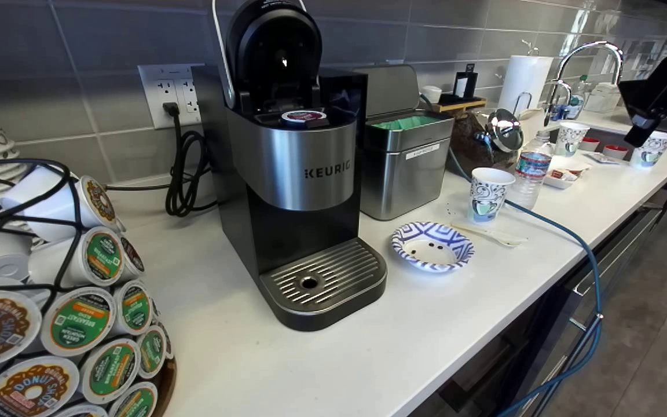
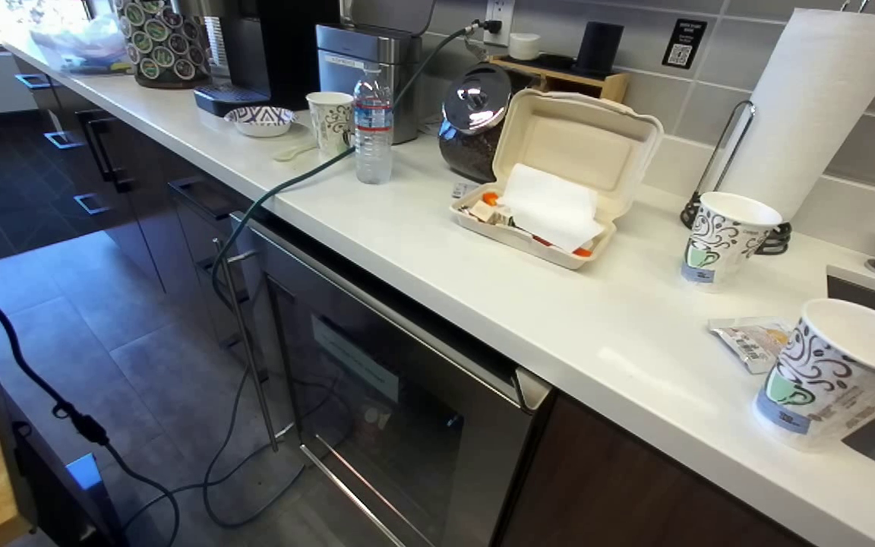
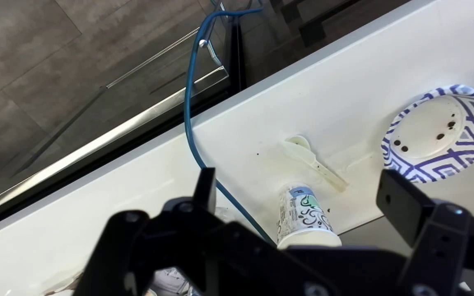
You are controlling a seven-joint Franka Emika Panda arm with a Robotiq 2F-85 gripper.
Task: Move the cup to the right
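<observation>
Wrist view: we note the gripper (image 3: 300, 186) spread wide; from the cup (image 3: 305, 210), the patterned dish (image 3: 424, 122) lies at two o'clock.

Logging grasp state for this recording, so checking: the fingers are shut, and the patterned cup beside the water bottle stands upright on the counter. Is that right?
Not quite: the fingers are open, not shut; the wrist view shows them wide apart. The patterned cup beside the water bottle does stand upright on the counter, in both exterior views.
</observation>
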